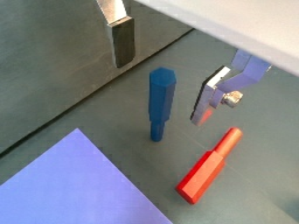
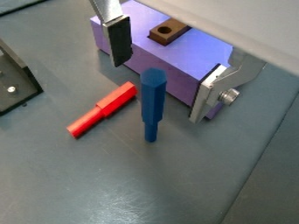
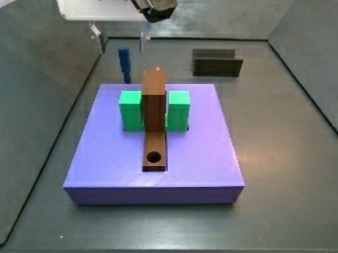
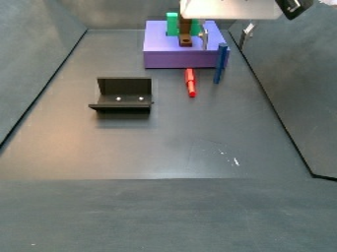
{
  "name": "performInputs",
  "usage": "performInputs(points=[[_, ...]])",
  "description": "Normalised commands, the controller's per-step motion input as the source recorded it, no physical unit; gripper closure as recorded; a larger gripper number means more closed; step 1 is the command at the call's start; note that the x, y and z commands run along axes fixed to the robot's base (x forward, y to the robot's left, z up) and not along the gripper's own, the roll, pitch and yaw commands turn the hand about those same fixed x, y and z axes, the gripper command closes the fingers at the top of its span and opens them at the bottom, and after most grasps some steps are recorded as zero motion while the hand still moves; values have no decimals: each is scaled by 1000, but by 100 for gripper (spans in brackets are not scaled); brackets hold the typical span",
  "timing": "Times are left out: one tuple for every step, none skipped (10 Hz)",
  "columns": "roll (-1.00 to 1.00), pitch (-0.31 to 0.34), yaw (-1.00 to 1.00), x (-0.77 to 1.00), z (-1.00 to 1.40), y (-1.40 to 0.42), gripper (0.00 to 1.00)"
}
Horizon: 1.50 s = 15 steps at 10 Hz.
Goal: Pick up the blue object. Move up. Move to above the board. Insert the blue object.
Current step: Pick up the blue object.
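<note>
Gripper (image 2: 162, 74) hangs open over the upright peg (image 2: 153, 106), beside the slab (image 2: 193, 63); board (image 3: 154, 119) lies on it; descend centred, seemingly lower, then close squarely on the peg's top

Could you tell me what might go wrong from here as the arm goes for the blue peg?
The blue peg stands upright between the open tool's fingers, not yet gripped; an off-centre close could tip it over. The red peg lies right beside it on the floor, so a falling peg or a low finger could knock it. The purple slab sits close behind, leaving little clearance.
</note>
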Motion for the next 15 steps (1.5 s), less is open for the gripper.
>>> performInputs(points=[[97,-13,0,0,-231,0,0],[104,-7,0,0,-251,0,0],[116,-4,0,0,-246,0,0],[114,0,0,0,-203,0,0],[57,0,0,51,-146,34,0],[64,0,0,43,-134,54,0],[14,0,0,3,-43,117,0],[0,0,0,17,0,49,0],[0,0,31,0,0,0,0],[0,0,0,0,0,0,0],[0,0,0,0,0,0,100],[0,0,0,0,0,0,100],[0,0,0,0,0,0,100],[0,0,0,0,0,0,100],[0,0,0,0,0,0,100]])
